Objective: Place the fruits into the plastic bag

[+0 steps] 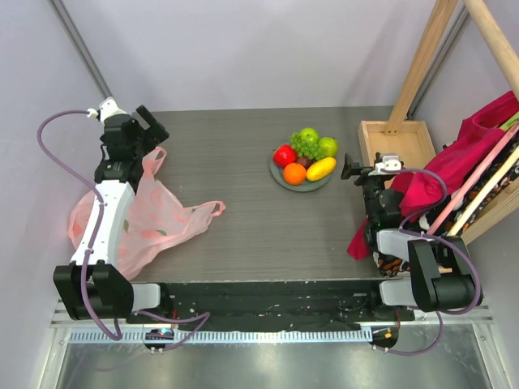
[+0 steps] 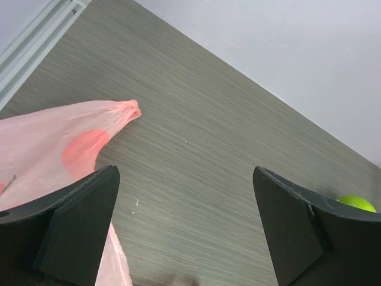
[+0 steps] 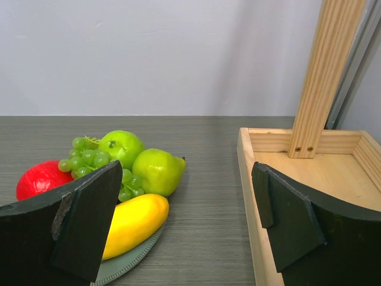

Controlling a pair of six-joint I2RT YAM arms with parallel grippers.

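Fruits [image 1: 304, 154] are seen heaped on a round grey plate [image 1: 315, 185] right of centre in the overhead view: a red apple [image 1: 284, 155], an orange [image 1: 294, 173], a yellow mango [image 1: 321, 168], a grape bunch [image 1: 306, 147] and a green apple and a green pear, none yet moved. The plastic bag [image 1: 154, 223] is spread flat on the bench [image 1: 235, 154] at the left of the frame, partly covered by the left arm, one loop handle [image 1: 212, 208] stretched toward the centre. The left pincer [image 1: 154, 123] is held wide and empty above the bag's far edge. The right pincer [image 1: 357, 170] is likewise spread wide with nothing between its fingers, raised just right of the plate. A wooden tray [image 1: 393, 138] and a red cloth [image 1: 454, 162] are found at the right edge.
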